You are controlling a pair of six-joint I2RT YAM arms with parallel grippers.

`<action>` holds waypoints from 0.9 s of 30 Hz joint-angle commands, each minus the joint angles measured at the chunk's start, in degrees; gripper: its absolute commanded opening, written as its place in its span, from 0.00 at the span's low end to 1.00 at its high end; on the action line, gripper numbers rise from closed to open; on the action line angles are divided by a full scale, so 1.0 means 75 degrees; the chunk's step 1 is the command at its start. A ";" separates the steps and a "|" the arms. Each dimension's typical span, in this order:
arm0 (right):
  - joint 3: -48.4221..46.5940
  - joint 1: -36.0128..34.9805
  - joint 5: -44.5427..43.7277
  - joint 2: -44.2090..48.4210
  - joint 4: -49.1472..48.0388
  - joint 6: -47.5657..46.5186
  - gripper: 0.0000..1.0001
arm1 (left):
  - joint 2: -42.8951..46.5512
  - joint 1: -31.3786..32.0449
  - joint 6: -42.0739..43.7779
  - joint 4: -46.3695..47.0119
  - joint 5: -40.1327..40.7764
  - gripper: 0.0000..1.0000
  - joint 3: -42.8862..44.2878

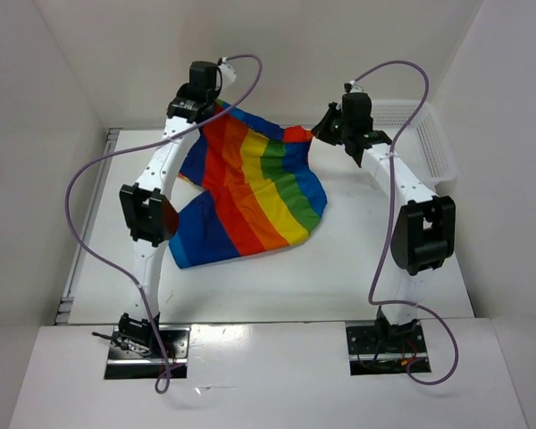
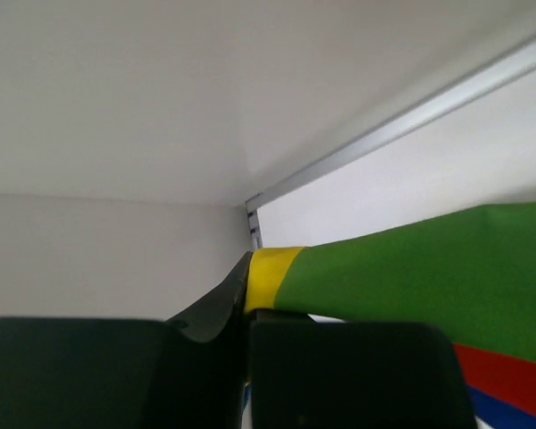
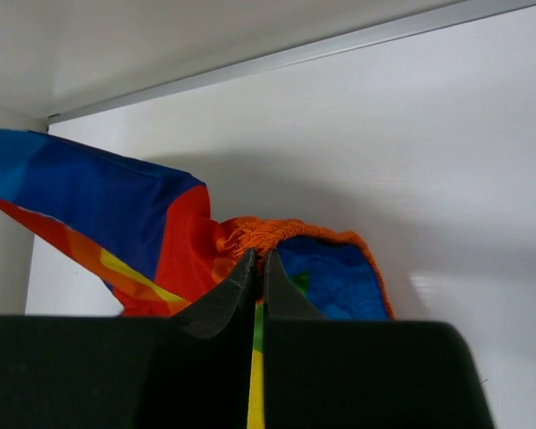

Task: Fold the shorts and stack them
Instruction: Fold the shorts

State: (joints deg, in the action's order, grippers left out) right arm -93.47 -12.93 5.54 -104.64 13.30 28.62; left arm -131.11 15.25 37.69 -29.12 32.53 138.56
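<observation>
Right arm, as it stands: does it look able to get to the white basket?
Probably yes. The basket sits close beside the right gripper with nothing between them. But that gripper is shut on the shorts, so it would drag the fabric along unless it lets go first.

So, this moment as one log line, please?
left fingers: shut on shorts | right fingers: shut on shorts | far edge raised, rest on table

Left gripper (image 2: pixel 247 273) pinches tight on the yellow tip of the shorts (image 2: pixel 411 277), green cloth stretching off right, red and blue beneath, near the counter's (image 2: pixel 402 183) corner.
</observation>
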 commanded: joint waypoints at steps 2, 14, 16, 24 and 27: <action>-0.0206 0.0247 0.0350 -0.0028 -0.0883 0.0063 0.00 | -0.0530 -0.0018 -0.0888 -0.1291 -0.0341 0.00 0.1949; 0.3120 0.0247 0.0913 0.2185 -0.0659 -0.0807 0.00 | 0.4847 0.1915 -0.1039 -0.1902 -0.0774 0.00 -0.6589; 0.3859 0.0247 0.0914 0.2466 -0.0766 -0.0619 0.00 | 0.5070 0.2150 -0.1717 -0.2663 -0.1230 0.00 -0.7070; 0.4962 0.0247 0.0984 0.3228 -0.0533 -0.0465 0.00 | 0.5924 0.2221 -0.1863 -0.3007 -0.1760 0.00 -0.8394; 0.5488 0.0317 0.0750 0.3966 -0.0450 -0.0465 0.01 | 0.6148 0.2221 -0.1604 -0.2785 -0.1842 0.00 -0.9319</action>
State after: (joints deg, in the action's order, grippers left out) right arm -54.41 -11.29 11.75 -82.15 10.39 24.84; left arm -87.74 31.66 25.30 -49.25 20.75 73.34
